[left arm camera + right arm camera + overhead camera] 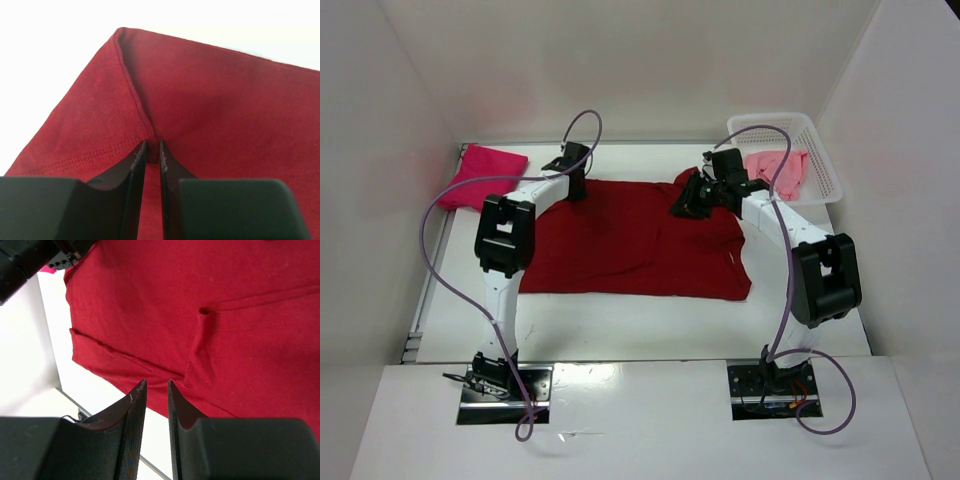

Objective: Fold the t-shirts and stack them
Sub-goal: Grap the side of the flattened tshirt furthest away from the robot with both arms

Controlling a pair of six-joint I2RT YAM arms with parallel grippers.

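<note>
The dark red t-shirt (pixel 630 240) lies spread flat across the middle of the table. My left gripper (pixel 575 178) is down on its far left corner. In the left wrist view the narrow jaws (pixel 151 144) pinch a raised ridge of the red cloth (pixel 215 100) along a seam. My right gripper (pixel 695 200) hovers over the shirt's far right part. Its jaws (pixel 156 382) stand slightly apart above the cloth (pixel 200 300) with nothing between them. The bright magenta t-shirt (pixel 485 172) lies folded at the back left. The light pink t-shirt (pixel 775 170) lies bunched in the basket.
A white mesh basket (pixel 820 150) stands at the back right corner. White walls close in the table on the left, back and right. The left arm's link (pixel 30 260) shows at the top left of the right wrist view. Bare white tabletop (pixel 620 325) runs along the near edge.
</note>
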